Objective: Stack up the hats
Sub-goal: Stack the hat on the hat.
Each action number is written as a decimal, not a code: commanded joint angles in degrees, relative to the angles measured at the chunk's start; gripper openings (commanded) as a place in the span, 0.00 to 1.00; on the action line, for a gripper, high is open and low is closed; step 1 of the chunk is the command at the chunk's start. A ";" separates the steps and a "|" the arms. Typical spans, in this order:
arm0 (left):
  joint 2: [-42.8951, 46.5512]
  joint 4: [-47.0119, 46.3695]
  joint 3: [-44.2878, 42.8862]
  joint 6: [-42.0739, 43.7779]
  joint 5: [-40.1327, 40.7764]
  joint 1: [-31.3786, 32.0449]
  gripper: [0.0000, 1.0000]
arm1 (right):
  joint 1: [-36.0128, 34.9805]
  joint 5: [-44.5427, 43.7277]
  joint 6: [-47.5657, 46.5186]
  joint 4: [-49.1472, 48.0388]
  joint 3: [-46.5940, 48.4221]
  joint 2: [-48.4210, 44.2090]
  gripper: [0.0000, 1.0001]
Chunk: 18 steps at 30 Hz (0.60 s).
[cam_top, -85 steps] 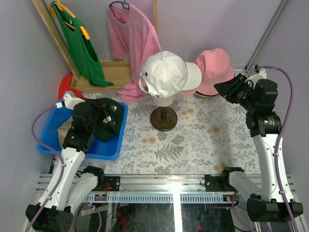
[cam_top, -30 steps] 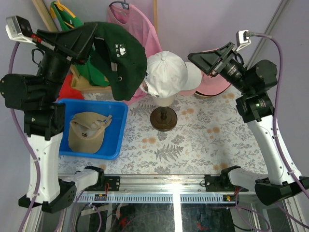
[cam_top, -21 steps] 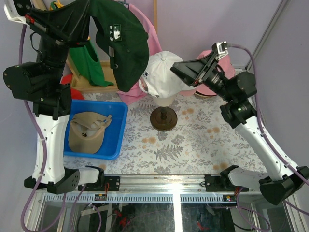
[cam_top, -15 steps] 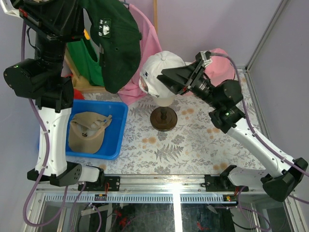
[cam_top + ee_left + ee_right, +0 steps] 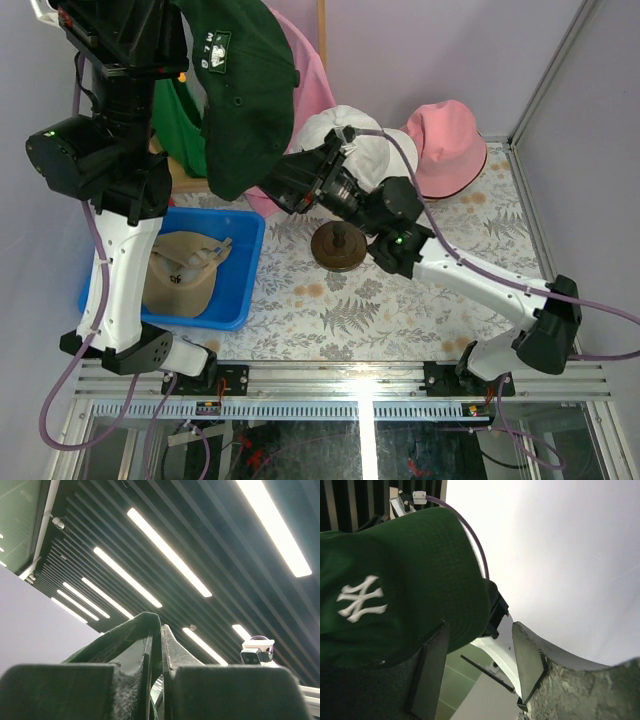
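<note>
Nearest the arm bases, a blue bin [image 5: 235, 300] sits at the left of the floral surface [image 5: 420, 300], and a tan cap [image 5: 180, 278] lies inside it. Past the middle of the surface stands the round dark base of a mannequin stand [image 5: 338, 245]. The right arm [image 5: 470, 280] stretches from the near right corner across to the left, passing over that stand. It holds the right jaws up in front of a white cap [image 5: 390, 155] perched on top of the stand.

The right jaws are released: their two fingers [image 5: 527, 662] stand apart with open space between them. In the right wrist view the dark green cap [image 5: 395, 590], showing a white embroidered logo, fills the left side right at the left-hand finger. I cannot tell whether the cap and that finger touch.

The left arm [image 5: 115, 240] rises tall at the left. The left jaws, high near the top left of the overhead view, are clenched on the dark green cap, which hangs in the air with its brim hanging down to just beside the right jaws. In the left wrist view the fingers [image 5: 132, 675] are pressed almost together.

Farther back, a pink bucket hat [image 5: 445, 145] rests on the surface at the far right, just beside the white cap's brim. A pink shirt [image 5: 300, 70] and a green garment [image 5: 185, 130] hang against the back wall
</note>
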<state>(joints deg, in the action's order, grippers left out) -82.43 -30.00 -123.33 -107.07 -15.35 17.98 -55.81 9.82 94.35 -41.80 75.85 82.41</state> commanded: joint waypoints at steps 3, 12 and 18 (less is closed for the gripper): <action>-0.96 -2.79 -2.32 0.81 3.75 3.68 0.00 | -3.01 -7.07 3.71 -11.78 6.17 4.46 0.61; -0.11 -5.50 -0.04 1.93 7.03 6.70 0.00 | -6.39 -10.88 8.22 -24.45 10.07 11.48 0.67; 0.73 -7.05 2.04 2.33 9.72 7.61 0.00 | -9.09 -13.32 8.68 -27.91 12.30 15.10 0.74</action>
<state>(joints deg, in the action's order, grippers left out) -82.70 -32.77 -121.51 -105.56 -8.60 24.84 -63.00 0.43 101.97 -61.73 84.44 95.94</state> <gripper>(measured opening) 0.033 0.725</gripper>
